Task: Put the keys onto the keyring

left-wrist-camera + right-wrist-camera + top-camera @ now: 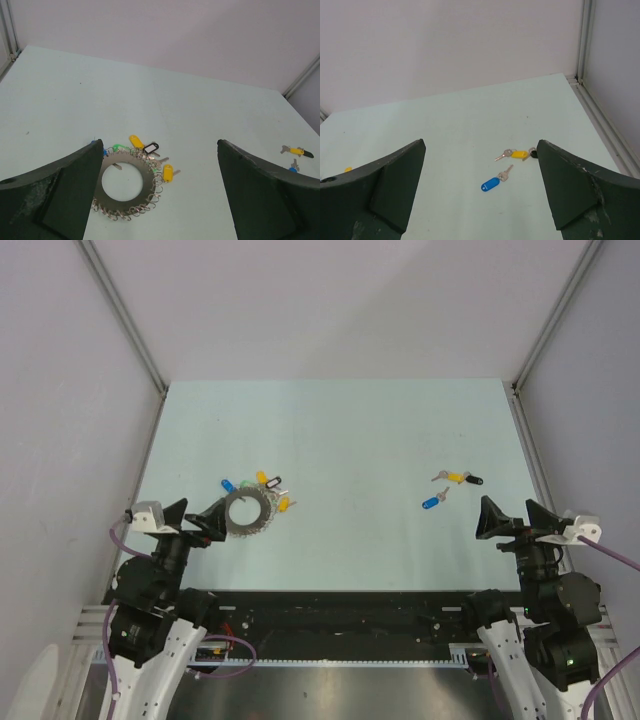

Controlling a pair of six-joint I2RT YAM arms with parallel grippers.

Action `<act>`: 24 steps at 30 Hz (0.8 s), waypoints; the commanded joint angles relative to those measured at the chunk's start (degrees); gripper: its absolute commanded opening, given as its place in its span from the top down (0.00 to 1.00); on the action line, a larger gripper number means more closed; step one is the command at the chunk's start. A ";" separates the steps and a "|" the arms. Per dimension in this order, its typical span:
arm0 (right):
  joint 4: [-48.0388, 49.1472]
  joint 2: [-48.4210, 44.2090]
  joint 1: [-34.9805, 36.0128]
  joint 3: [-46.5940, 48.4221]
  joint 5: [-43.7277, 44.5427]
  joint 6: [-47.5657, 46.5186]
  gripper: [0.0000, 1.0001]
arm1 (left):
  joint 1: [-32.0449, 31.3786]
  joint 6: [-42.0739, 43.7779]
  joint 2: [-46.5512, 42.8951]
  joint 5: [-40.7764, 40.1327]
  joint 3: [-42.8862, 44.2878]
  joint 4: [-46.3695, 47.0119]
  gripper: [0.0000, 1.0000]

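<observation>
Table [340, 430] is a flat, matte, pale-mint sheet with plain off-white walls [330, 300] round it and metal strips in the corners. Both grippers are black hard plastic with chunky wedge-shaped fingers, and the right one's look a bit scuffed

Keyring [148, 186] is a flat grey metal doughnut with a big round hole. Its outer edge is all tiny wire loops, so it reads as coiled and jagged. In the top view it sits lower left of centre, right at the tips of the left gripper [195, 515], and I can't tell if they touch. In the left wrist view it lies at the bottom of the frame between the fingers, tucked against the left one, which hides its left edge. That gripper is spread wide with nothing in it

Small plastic-headed keys fan off the ring's top and right edge: two yellow [136, 141], a black-framed one [151, 148], a green one [117, 147] and a bit of blue by the finger

Right gripper [515, 515] is also fully spread and empty. Three loose keys [452, 485] lie right of centre, just above it in the top view. In the right wrist view the blue key [490, 184], yellow key [519, 154] and black key [534, 152] show in the gap between the fingers, nearer the right one, each with a thin silver blade
</observation>
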 commanded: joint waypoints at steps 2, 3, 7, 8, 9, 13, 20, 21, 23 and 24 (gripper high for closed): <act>-0.58 0.44 -0.53 0.45 2.17 0.36 0.00 | -0.28 -0.93 -8.16 0.94 0.02 -0.32 0.00; -0.76 0.44 -0.53 0.62 1.30 0.36 0.00 | -0.28 -0.93 -8.07 0.94 0.11 -0.41 0.00; -0.76 0.52 -0.97 0.53 -1.34 0.01 0.00 | -0.28 -1.81 -6.76 -0.28 0.28 -0.67 0.00; -0.85 0.61 -0.97 0.53 -1.61 -0.08 0.00 | -0.28 -1.90 -5.45 -0.72 0.54 -1.11 0.00; -0.85 0.52 -1.06 0.62 -2.13 -0.26 0.01 | -0.28 -2.59 -4.74 -1.86 0.72 -1.37 0.00; -1.11 3.32 -0.89 1.41 -1.17 1.50 0.00 | -0.28 -5.85 -0.79 -5.55 2.56 -3.92 0.00; -3.30 21.56 -0.71 5.27 -3.63 6.33 0.00 | -0.28 -5.94 4.93 -2.84 2.83 -5.33 0.00; -4.01 23.97 -0.80 5.63 -3.20 8.25 0.00 | -0.20 -5.85 5.89 -2.14 2.48 -4.98 0.00; -4.36 32.11 -0.80 5.63 -3.98 9.76 0.00 | -0.19 -5.42 7.12 -0.03 2.31 -4.71 0.00; -4.45 35.21 -0.89 5.72 -4.07 10.11 0.00 | -0.19 -5.24 8.26 0.41 2.39 -4.71 0.00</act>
